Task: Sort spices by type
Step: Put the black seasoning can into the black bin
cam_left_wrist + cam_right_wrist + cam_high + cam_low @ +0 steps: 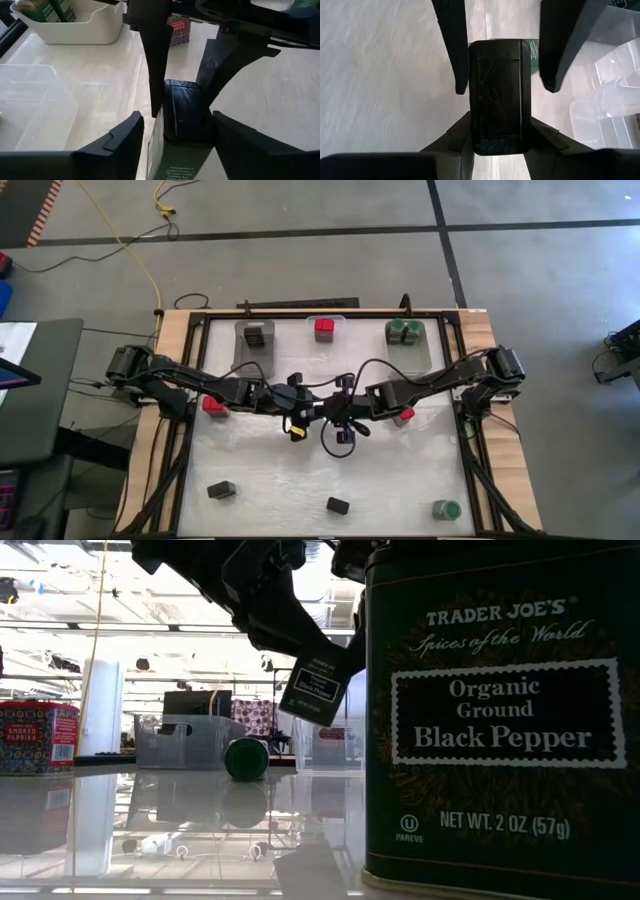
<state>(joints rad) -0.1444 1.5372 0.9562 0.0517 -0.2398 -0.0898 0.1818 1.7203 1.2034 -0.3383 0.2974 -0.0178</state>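
Over the middle of the table the two arms meet around one black spice box [500,90], which hangs tilted and clear of the table in the low view [318,688]. My right gripper [500,117] [345,405] is shut on it. My left gripper [177,115] [300,402] faces it from the table's left, open, with one finger close on each side of the box's other end [182,107]. On the table stand red boxes [213,406] [403,417], black boxes [221,491] [337,505] and a green-lidded jar [446,508]. My right gripper pinches the black box by its two long sides [477,125] between its two fingers, at the end nearer this arm. The fingers come from the table's right, slanting down, and lie along the box. The box is lifted clear and sticks out ahead of them. My left gripper has its fingers [455,60] close at both sides of the box's far end; I cannot tell whether they touch it.
Three translucent bins stand along the far edge: one with a black box [255,335], one with a red box [325,330], one with green jars [405,332]. A black pepper tin [500,720] fills the low view's right. Cables hang under both wrists [335,435].
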